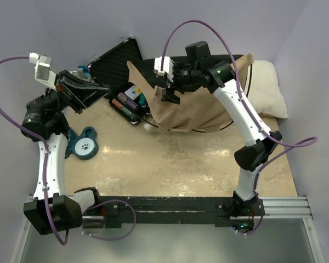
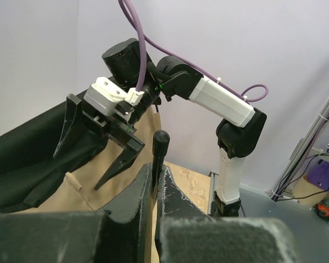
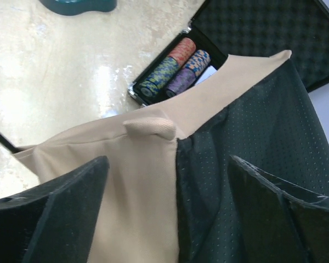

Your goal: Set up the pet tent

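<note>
Pet tent point(image 1: 194, 112), teal dish point(image 1: 77, 152) — white paw print point(image 1: 85, 146), right gripper point(image 3: 169, 161) spread

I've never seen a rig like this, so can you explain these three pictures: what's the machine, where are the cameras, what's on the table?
Two robot arms are bolted to a table. One picture looks down from above; the other two come from a camera on each wrist. On the table lie a tan and black pet tent, a white pillow, an open case of chips and a teal paw-print piece. The left gripper is shut on a thin dark pole. The right gripper hangs open over the tent's fabric, holding nothing.
</note>
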You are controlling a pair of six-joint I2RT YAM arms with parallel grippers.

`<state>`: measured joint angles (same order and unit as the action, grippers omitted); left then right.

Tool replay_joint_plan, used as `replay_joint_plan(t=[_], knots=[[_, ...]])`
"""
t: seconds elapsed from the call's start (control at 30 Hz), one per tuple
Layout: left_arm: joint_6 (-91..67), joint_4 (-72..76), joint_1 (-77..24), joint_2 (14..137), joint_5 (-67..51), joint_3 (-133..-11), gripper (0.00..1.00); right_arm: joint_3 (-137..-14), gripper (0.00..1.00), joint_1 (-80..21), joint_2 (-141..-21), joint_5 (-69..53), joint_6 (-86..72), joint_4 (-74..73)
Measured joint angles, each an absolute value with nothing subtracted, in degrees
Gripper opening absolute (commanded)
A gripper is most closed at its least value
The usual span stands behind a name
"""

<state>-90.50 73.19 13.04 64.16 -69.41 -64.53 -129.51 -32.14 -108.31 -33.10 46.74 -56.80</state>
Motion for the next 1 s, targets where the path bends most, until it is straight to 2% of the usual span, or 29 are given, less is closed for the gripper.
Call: replay_joint_plan(t=[0.13,0.3,0.5,0.6,0.73,0.87,1.0], knots=[[-90.5,73.2,13.0,63.0,-69.8,-62.3,0.0,-126.6,0.92,-33.5,-106.4,-34.1,46.6,-56.8],[-90.5,73.2,13.0,59.8,-71.4,-57.7,0.0,-125.3,0.82,-35.9,-106.1,-34.2,47.0,-56.9],[-90.5,73.2,13.0,57.6,-72.7,-56.4,0.0,-125.2,0.91,-35.9,-107.2,-33.4,48.7,-57.3],[-90.5,73.2,13.0,57.2,-73.1,-55.8,0.0,-123.8,0.91,-35.8,-107.1,-33.0,49.8,-57.4],[-90.5,73.2,13.0,56.8,-73.9,-53.9,0.0,-120.2,0.88,-35.7,-106.9,-32.7,50.7,-57.5],[-90.4,73.2,13.0,56.6,-74.6,-53.1,0.0,-118.5,0.8,-35.7,-106.9,-32.5,51.6,-57.9],[-90.4,73.2,13.0,56.6,-74.9,-53.1,0.0,-116.2,0.79,-35.7,-106.5,-32.0,53.4,-57.9]])
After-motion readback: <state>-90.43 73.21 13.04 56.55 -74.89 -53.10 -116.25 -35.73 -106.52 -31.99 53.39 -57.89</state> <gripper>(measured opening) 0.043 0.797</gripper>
